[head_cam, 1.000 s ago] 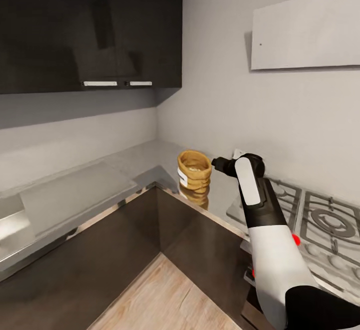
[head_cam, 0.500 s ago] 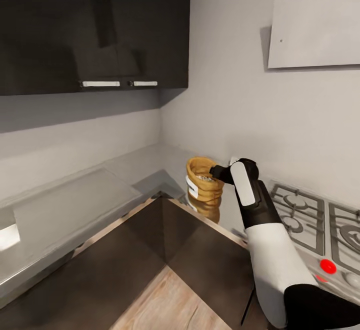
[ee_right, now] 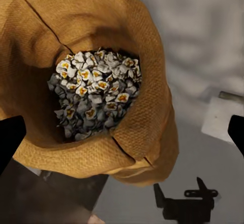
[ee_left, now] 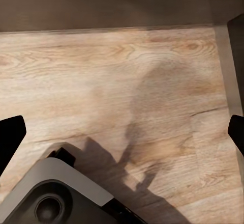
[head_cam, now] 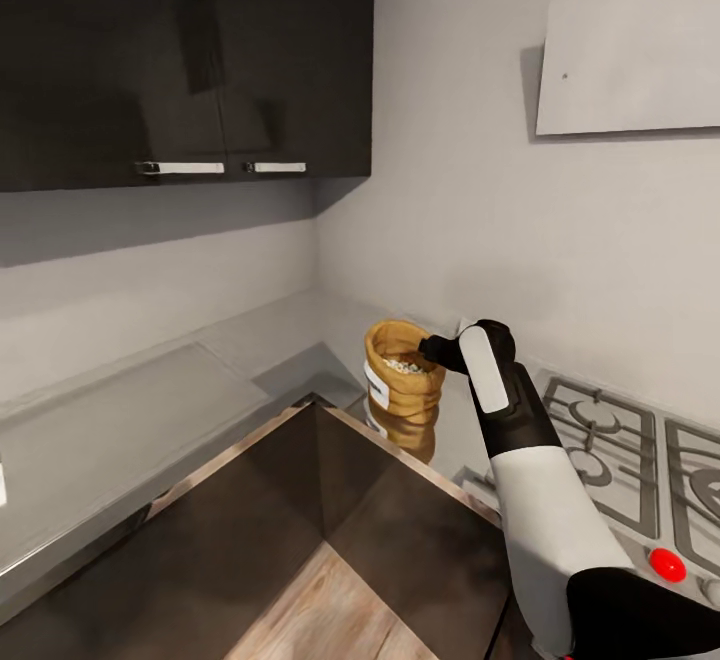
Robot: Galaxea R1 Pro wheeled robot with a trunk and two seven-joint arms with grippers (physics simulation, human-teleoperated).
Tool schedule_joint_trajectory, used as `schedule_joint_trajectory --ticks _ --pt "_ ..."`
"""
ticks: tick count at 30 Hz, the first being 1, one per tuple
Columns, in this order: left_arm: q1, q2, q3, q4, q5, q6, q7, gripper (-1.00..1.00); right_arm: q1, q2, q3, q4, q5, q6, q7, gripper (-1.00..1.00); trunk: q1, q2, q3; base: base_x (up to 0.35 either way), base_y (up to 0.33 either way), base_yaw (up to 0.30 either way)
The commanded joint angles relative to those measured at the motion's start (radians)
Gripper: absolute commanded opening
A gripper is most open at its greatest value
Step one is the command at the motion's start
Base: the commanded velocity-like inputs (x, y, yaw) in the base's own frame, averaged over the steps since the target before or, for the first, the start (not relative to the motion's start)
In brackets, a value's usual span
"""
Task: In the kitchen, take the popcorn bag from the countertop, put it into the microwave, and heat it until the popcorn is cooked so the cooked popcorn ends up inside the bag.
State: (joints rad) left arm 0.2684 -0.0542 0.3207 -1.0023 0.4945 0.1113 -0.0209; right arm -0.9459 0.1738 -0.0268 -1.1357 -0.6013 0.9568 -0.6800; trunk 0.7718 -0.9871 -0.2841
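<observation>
The popcorn bag [head_cam: 402, 385], a tan sack with a rolled rim and a white label, stands on the grey countertop [head_cam: 260, 340] in the corner of the L. Inside it lies a heap of pale popcorn [ee_right: 94, 91]. My right gripper [head_cam: 432, 349] hovers at the bag's right rim, looking down into the sack [ee_right: 127, 46]. It is open, with its dark fingertips [ee_right: 10, 135] spread wide on both sides. My left gripper [ee_left: 122, 135] hangs open over the wood floor [ee_left: 127, 81] with nothing between its fingers. The microwave is out of view.
A gas hob [head_cam: 610, 440] with a red knob [head_cam: 667, 565] lies right of the bag. Dark upper cabinets [head_cam: 180, 50] hang over the left counter and a pale panel [head_cam: 630, 50] sits on the right wall. Dark lower cabinets [head_cam: 400, 540] frame the floor corner. My base [ee_left: 51, 193] is below the left gripper.
The head camera has shifted, so the whole picture moved. My right gripper has come closer to the bag, from beside it to right at its rim.
</observation>
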Motion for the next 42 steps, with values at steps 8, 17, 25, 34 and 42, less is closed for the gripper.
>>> schedule_joint_trajectory --ticks 8,17,25,34,42 --pt "-0.001 0.0 0.0 0.007 0.01 0.008 -0.001 1.0 0.002 0.001 0.001 0.002 -0.01 0.0 -0.01 1.0 0.0 -0.001 -0.001 0.127 -0.001 0.0" --pt "-0.001 0.001 0.0 0.011 0.01 0.007 -0.002 1.0 -0.005 0.001 -0.003 0.013 -0.012 0.006 -0.006 1.0 0.0 -0.001 -0.001 0.044 0.0 0.0" --pt "-0.001 0.001 -0.001 0.011 0.01 0.008 -0.001 1.0 -0.005 -0.013 -0.008 0.052 -0.013 0.005 -0.001 1.0 0.0 -0.001 -0.001 0.089 0.0 0.0" --pt "-0.001 0.001 -0.002 0.013 0.01 0.007 -0.001 1.0 -0.005 -0.027 -0.01 0.06 -0.015 0.005 -0.002 1.0 0.0 -0.001 -0.001 0.141 0.0 0.0" --pt "-0.001 0.002 -0.002 0.013 0.01 0.008 -0.001 1.0 -0.006 -0.055 -0.014 0.106 -0.017 0.005 -0.007 1.0 0.0 -0.001 -0.001 0.004 0.0 0.0"
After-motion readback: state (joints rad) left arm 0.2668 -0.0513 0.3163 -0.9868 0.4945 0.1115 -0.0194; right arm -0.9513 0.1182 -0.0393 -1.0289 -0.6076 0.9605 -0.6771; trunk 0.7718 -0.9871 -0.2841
